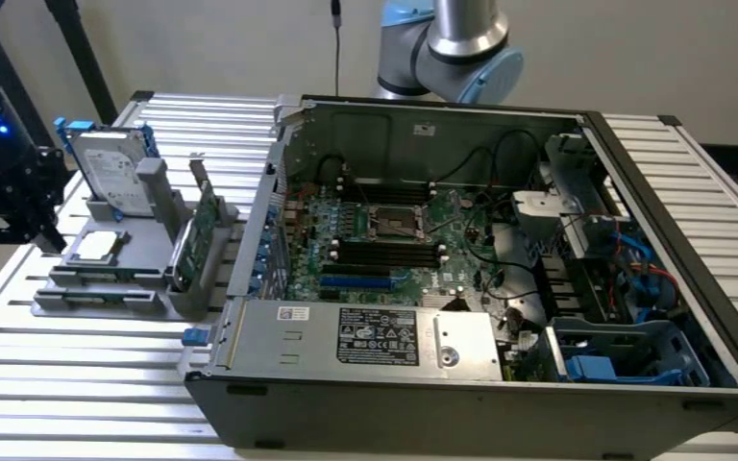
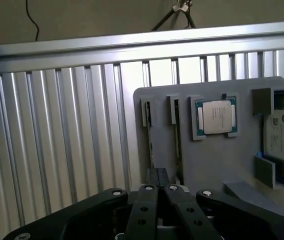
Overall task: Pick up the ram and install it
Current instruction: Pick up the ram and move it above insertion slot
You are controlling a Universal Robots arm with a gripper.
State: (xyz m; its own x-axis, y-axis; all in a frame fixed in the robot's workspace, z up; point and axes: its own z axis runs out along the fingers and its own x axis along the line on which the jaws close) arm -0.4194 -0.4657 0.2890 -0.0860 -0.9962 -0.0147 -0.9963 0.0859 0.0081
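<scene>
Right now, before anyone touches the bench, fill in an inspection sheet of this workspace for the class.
Surface: slatted metal table carrying an open computer case.
Job's things: ram, probably the thin strip edge-on in the gray holder; motherboard slots look empty.
Clutter: processor chip, hard drive, green card.
Tool: the tool is shut, empty, aimed at the holder's slots.
Cables: black leads inside the case.
Surroundings: robot arm behind the case; plain wall.
</scene>
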